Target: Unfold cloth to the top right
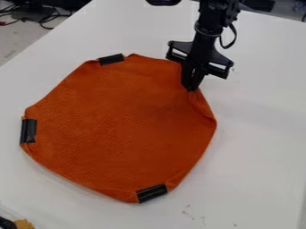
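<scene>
1. Across the left and middle of the white counter, the orange cloth lies mostly flat, its broad face spread out and only lightly rumpled. Most of the unfolding looks done.

2. At its far edge, left of the arm, sits a black tape strip. A second black strip marks the left edge, and a third dark strip the near edge, toward the right. Those three sides look settled and seem to need no work.

3. On the far right side, the claw points down at the cloth's edge, its fingers close together and, as far as I can judge, pinching a bit of the fabric.

4. Just below the fingertips, a narrow fold runs along the right edge toward the near side. That far right corner is the part left to finish: it does not reach outward to a clear point, so the outline is cut short there. What remains, I think, is drawing it farther out to the far right, laying it flat and letting go.
</scene>
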Tool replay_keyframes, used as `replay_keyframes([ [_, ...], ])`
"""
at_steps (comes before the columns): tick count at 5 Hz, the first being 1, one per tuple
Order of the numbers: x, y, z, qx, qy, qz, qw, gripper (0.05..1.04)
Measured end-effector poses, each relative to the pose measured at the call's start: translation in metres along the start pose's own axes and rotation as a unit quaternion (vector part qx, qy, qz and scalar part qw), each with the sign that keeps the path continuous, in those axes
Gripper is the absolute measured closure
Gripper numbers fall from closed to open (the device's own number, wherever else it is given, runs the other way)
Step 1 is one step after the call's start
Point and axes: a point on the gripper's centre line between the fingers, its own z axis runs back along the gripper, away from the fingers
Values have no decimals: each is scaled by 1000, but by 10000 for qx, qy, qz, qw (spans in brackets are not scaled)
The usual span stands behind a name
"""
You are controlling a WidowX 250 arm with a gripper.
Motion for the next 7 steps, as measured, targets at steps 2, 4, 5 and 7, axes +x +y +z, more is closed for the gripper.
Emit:
replay_keyframes([
  [2, 31, -28, -15, -253, 268, -421, 9984, 950],
  [4, 37, -37, -23, -393, 370, -424, 9976, 449],
  [5, 40, -37, -22, -389, 385, -282, 9981, 159],
  [7, 47, -60, -11, -620, 312, 6, 9976, 81],
])
